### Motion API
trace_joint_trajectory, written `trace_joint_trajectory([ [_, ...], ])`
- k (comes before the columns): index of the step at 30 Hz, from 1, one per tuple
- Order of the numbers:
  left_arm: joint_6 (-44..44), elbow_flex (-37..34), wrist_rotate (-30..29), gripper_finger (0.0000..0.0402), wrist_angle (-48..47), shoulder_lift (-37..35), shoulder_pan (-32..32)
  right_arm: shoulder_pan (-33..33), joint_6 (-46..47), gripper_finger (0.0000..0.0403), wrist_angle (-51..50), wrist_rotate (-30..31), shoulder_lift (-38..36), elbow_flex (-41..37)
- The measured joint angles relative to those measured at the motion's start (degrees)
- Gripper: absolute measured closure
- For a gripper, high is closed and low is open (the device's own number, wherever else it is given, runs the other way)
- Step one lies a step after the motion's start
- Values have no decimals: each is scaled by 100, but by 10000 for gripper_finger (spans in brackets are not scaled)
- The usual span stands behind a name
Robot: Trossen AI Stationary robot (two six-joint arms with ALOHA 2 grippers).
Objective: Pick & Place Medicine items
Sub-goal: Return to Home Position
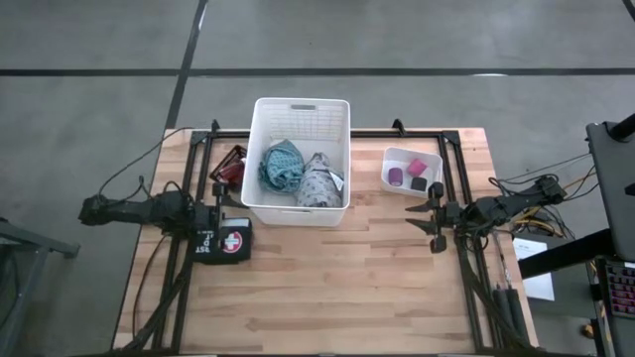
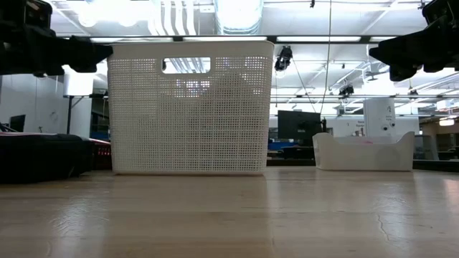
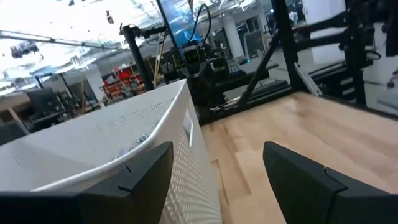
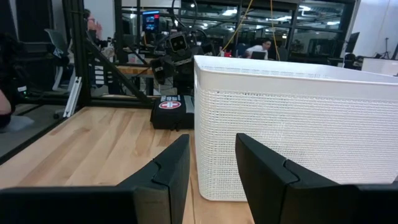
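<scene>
Now teal cloth [image 1: 282,166] lies between left gripper [image 1: 217,210] and right gripper [image 1: 425,222].

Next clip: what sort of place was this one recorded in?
Probably a robotics lab in an open industrial hall: exposed ceiling ducts, a bare concrete floor around the wooden table, and more metal rig frames and a lit monitor behind.

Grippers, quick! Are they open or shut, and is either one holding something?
Left gripper: open, holding nothing.
Right gripper: open, holding nothing.
</scene>
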Motion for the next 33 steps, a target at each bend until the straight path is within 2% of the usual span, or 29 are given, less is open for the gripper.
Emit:
trace_joint_trajectory([
  [33,-246,-2,-44,149,-153,14,0,0,2,280,0,0,-2,0],
])
